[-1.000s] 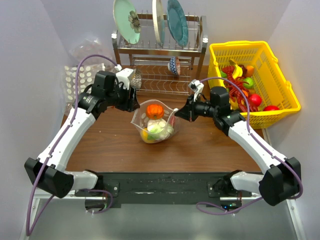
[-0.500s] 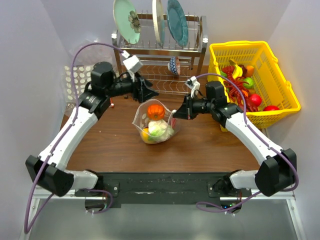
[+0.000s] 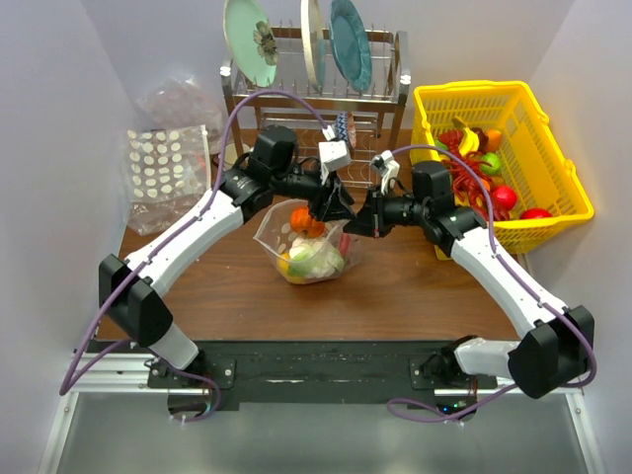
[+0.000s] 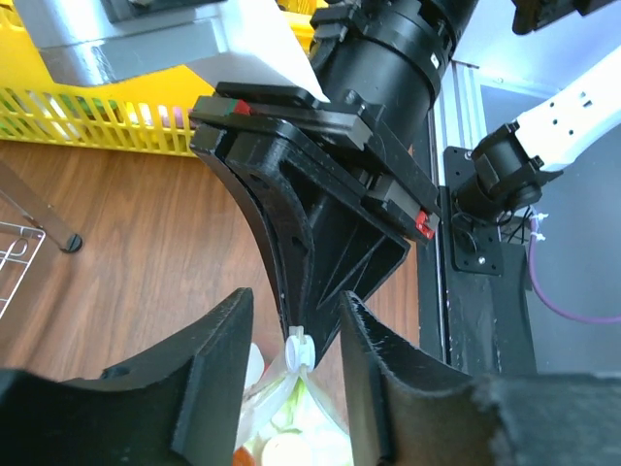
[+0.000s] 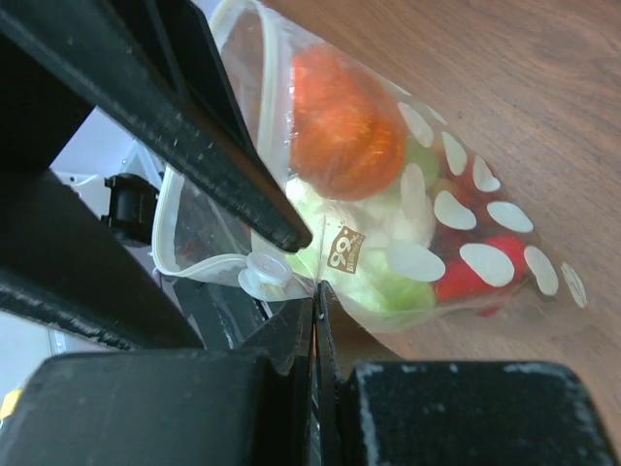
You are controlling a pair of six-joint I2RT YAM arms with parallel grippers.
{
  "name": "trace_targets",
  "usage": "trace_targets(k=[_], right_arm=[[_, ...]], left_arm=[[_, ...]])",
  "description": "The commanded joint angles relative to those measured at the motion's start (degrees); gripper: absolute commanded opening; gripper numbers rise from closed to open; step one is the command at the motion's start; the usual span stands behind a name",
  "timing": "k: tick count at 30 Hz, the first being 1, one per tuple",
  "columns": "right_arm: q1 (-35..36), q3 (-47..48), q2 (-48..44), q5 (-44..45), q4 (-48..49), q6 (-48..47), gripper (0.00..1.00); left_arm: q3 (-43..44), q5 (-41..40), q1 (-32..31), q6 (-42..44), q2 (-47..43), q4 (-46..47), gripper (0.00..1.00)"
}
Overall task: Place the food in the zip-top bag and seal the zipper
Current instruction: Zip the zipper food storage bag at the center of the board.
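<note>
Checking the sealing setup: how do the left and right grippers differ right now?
The left gripper has jaws apart; the right gripper is shut. The left gripper straddles the white slider without clamping it; the right gripper pinches the zip-top bag at the edge beside it. Both meet at the bag's mouth.

Jaws parted on left arm, shut on right arm.

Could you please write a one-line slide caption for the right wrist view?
Right gripper shut on the zip-top bag beside its white tab, toy food inside.
</note>
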Motion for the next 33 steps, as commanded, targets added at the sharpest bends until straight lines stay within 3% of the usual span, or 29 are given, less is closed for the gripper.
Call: trace_targets(k=[1,9,15,23,26,27,30,32,33], right_arm=[[0.0,2.4,-2.1,-2.3,2.0,0.6,0.00],[0.0,2.2,-2.5,-2.5,2.6,1.1,0.00],[0.2,2.0,-2.4,-2.6,3.0,1.4,0.00],[0.0,1.5,-2.7,-2.6,3.2,1.5,0.00],[0.2,1.4,-2.9,-2.6,3.3,1.5,0.00],[0.0,1.3,-2.9,-2.6,3.3,1.5,0.00],[0.1,1.3,-2.9,-2.6,3.4,1.7,0.00],[0.1,1.3,-3.0,-2.5,3.4,1.8,0.00],[0.0,1.3,-3.1,-2.5,3.4,1.8,0.00]], left_arm=[[0.0,1.3,-0.5,3.9,-3.0,0.1,0.44],[-2.2,0.7,-0.8,5.3,-3.8,-1.5,0.40],[-3.8,-0.4,-1.1,5.6,-4.8,-1.9,0.44],[-4.1,-2.6,-1.7,5.4,-4.2,-2.5,0.28],[-3.7,-5.1,-1.9,5.3,-3.7,-2.9,0.19],[-3.4,-5.3,-2.0,5.4,-3.3,-3.2,0.12],[-2.8,-6.0,-2.2,5.4,-3.0,-3.7,0.06],[-2.8,-6.1,-2.2,5.5,-3.1,-4.1,0.11],[-3.0,-5.9,-2.2,5.7,-3.5,-4.2,0.18]])
